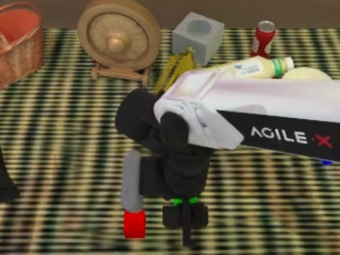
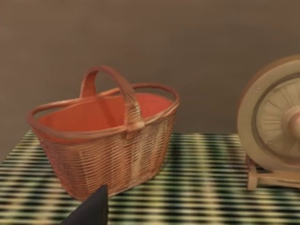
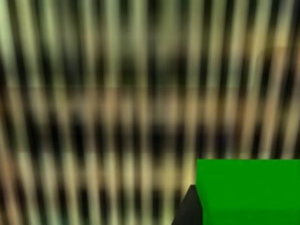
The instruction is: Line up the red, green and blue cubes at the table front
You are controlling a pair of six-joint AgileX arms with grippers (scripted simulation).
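Green cube (image 1: 185,201) clamped in right gripper (image 1: 185,212), low over table (image 1: 64,159) front, just right of red cube (image 1: 134,223). Small gap between. Blue cube (image 1: 325,162) mostly hidden under right arm. Left gripper parked at left edge, fingers unclear.

Rendered simulation: striped table (image 1: 64,133), plain backdrop, flat glossy props.
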